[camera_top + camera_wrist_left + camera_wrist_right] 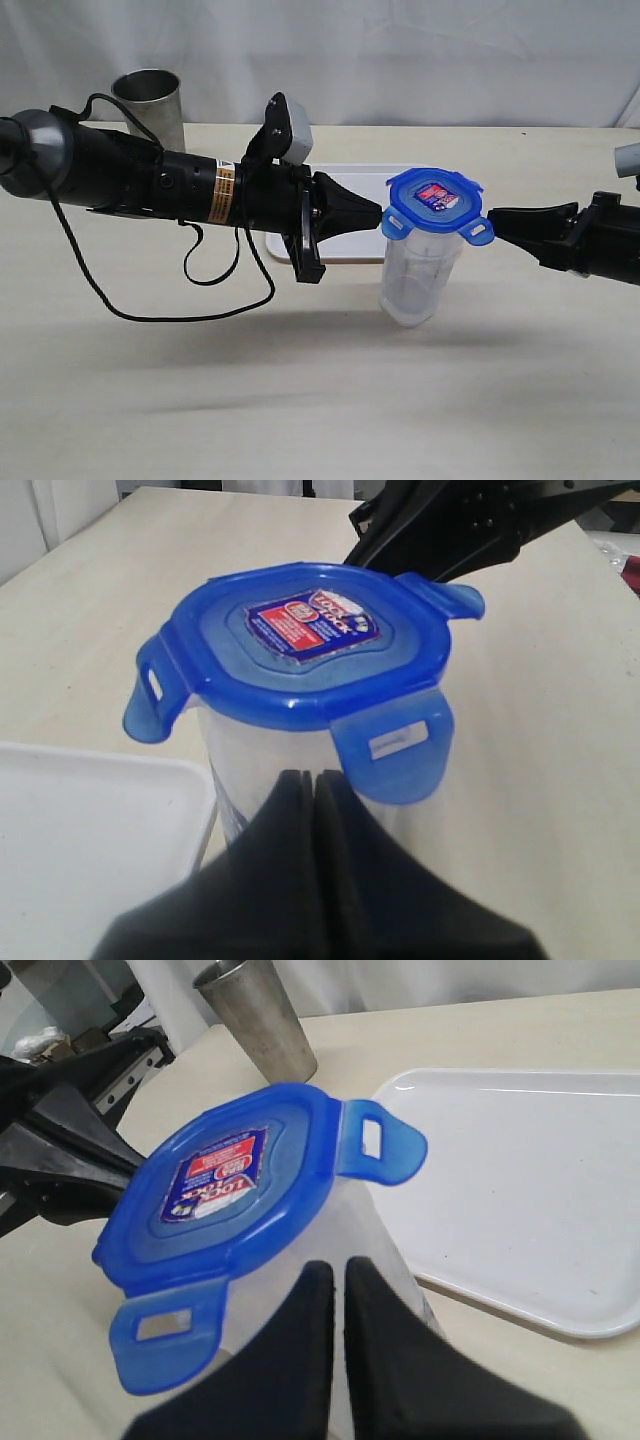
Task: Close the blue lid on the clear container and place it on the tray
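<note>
Tabletop (300, 420), pale and plain, carrying everything here. Standing on it just in front of the tray's near edge, toward one corner: the clear container (418, 280), leaning slightly in the exterior view, with no telling whether it is resting fully on its base. Sitting on the container's mouth, label side up and covering the opening: the blue lid (436, 203). Sticking outward rather than lying folded against the wall: the lid's snap flaps (140, 715), with the one facing the left wrist camera hanging at a steeper angle. Lying flat behind and beside the container: the tray (340, 255).

Pointing in from the left: the left pincer (380, 215), closed, fingers pressing together with nothing between them, tip meeting the container's wall just under the lid's rim. Pointing in from the opposite side: the right pincer (492, 218), likewise closed and gripping nothing, showing only a thin slit between its fingers (290, 1360) in the right wrist view, tip lying at the container's upper wall below a flap. Flanking the container, one pincer per side, aiming at each other.

Standing at the back left, well apart from the container: a grey metal cup (150, 100). Dangling under the left arm: a black cable (200, 275).
</note>
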Controlling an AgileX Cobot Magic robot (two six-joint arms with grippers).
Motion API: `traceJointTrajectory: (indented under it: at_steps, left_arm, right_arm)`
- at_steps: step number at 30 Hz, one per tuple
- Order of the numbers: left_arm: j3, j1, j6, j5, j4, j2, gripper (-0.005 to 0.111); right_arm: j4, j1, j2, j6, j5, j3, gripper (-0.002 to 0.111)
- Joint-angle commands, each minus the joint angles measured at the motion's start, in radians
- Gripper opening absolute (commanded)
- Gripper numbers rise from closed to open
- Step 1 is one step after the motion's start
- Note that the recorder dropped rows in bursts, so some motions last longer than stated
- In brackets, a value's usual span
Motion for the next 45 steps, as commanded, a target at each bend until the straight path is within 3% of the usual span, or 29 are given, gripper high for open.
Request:
traceJointTrajectory:
  at_steps: [1,8,10,15,19,23,27,29,32,33,36,45]
  left_arm:
    - [-0.004,-0.002,-0.007,0.031,0.003,0.002,0.0]
    - [0.002,0.007,-0.005,0.215,-0.012,0.0,0.0]
    - [0.022,0.02,0.024,0.207,-0.058,0.0,0.0]
    - [0.144,0.092,0.276,0.007,-0.275,0.0,0.0]
    - [0.196,0.13,0.327,-0.222,-0.256,0.01,0.0]
    - [0.196,0.106,0.312,-0.249,-0.236,0.042,0.0]
    - [0.185,0.076,0.365,-0.217,-0.251,0.09,0.019]
    - [0.172,0.068,0.386,-0.229,-0.251,0.111,0.038]
    - [0.155,0.058,0.383,-0.208,-0.273,0.134,0.078]
    - [0.155,0.05,0.382,-0.177,-0.299,0.139,0.087]
    - [0.15,0.011,0.394,-0.042,-0.363,0.152,0.09]
    - [0.086,-0.093,0.394,0.001,-0.367,0.198,0.09]
  right_arm:
    - [0.007,-0.001,-0.002,-0.008,-0.002,-0.002,0.004]
    - [0.01,-0.001,-0.002,-0.01,0.0,-0.002,0.004]
    - [0.01,-0.001,-0.002,-0.018,0.002,-0.002,0.004]
    - [0.014,-0.001,-0.002,-0.021,0.002,-0.002,0.004]
    - [0.014,-0.001,-0.002,-0.021,0.002,-0.002,0.004]
    - [0.014,-0.001,-0.002,-0.025,0.004,-0.002,0.004]
    - [0.014,-0.001,-0.002,-0.025,0.009,-0.002,0.004]
    - [0.006,-0.001,-0.002,-0.025,0.009,-0.002,0.004]
    - [0.003,-0.001,-0.002,-0.025,0.009,-0.002,0.004]
    - [0.003,-0.001,-0.002,-0.025,0.009,-0.002,0.004]
    - [0.003,-0.001,-0.002,-0.025,0.009,-0.002,0.004]
    - [0.003,-0.001,-0.002,-0.025,0.009,-0.002,0.004]
